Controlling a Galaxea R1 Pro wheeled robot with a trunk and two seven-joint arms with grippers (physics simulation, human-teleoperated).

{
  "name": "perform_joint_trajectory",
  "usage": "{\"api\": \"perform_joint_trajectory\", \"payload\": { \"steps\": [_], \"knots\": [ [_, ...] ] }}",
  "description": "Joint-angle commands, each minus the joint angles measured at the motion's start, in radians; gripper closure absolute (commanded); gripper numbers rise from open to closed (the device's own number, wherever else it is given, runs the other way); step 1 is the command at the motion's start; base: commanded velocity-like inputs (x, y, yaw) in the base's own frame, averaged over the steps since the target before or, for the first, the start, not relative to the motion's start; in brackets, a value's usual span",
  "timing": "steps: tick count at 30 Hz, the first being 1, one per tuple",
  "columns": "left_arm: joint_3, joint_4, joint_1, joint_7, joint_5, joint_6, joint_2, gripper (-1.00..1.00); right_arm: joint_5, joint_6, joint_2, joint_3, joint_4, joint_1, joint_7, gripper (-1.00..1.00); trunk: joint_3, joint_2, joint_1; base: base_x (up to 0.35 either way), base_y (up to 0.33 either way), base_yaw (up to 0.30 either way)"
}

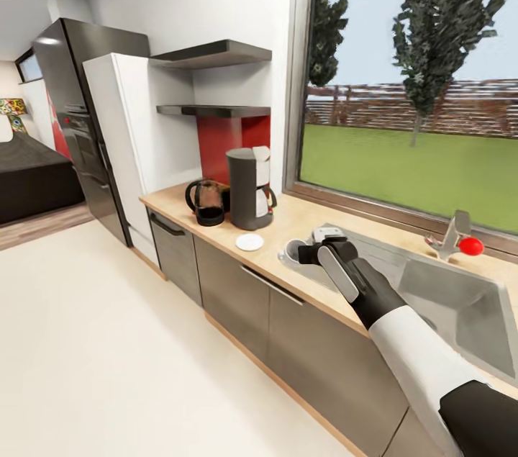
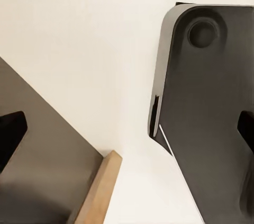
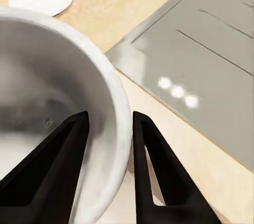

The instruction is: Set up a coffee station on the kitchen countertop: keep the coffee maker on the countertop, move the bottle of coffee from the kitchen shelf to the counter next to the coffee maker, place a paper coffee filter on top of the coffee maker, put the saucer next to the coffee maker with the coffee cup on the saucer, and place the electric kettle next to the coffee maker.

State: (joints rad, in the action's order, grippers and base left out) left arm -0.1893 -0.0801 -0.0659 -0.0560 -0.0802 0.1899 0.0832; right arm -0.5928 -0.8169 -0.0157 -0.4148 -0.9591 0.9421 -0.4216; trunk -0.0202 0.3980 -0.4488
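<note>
Your right gripper (image 3: pixel 108 134) clamped on the cup (image 3: pixel 63 102) rim near the countertop's (image 1: pixel 302 216) front edge, saucer (image 1: pixel 250 242) beside the coffee maker (image 1: pixel 250 187), left jaws unclear.

The kitchen countertop (image 1: pixel 302 216) ran long and light-wooded under the window, steel sink (image 1: pixel 460 299) inset. At its far end stood the coffee maker (image 1: pixel 251 187) and, just beside it, the electric kettle (image 1: pixel 208 201) — the saucer (image 1: pixel 250 242) lay flat in front of the machine. Two dark shelves (image 1: pixel 216 110) hung above — whether anything sat on them couldn't be told.
</note>
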Motion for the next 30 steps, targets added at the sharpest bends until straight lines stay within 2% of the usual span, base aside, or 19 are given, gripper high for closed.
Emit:
{"api": "perform_joint_trajectory", "payload": {
  "steps": [1,21,30],
  "knots": [
    [-0.006,-0.001,0.0,-0.002,-0.008,0.002,0.0,-1.0,-0.01,-0.001,-0.001,-0.004,-0.001,0.001,-0.011,1.0,-0.002,0.002,-0.001,0.334,0.083,0.0],
    [-0.006,-0.001,0.0,-0.002,-0.008,0.003,0.0,-1.0,-0.008,-0.001,-0.004,-0.002,0.002,0.001,-0.011,1.0,-0.002,0.002,-0.001,0.301,0.196,0.0],
    [-0.005,-0.001,0.0,-0.001,-0.008,0.005,0.0,-1.0,-0.009,-0.001,-0.005,-0.002,0.048,0.001,-0.008,1.0,-0.002,0.002,-0.001,0.283,0.233,0.0]
  ]
}}
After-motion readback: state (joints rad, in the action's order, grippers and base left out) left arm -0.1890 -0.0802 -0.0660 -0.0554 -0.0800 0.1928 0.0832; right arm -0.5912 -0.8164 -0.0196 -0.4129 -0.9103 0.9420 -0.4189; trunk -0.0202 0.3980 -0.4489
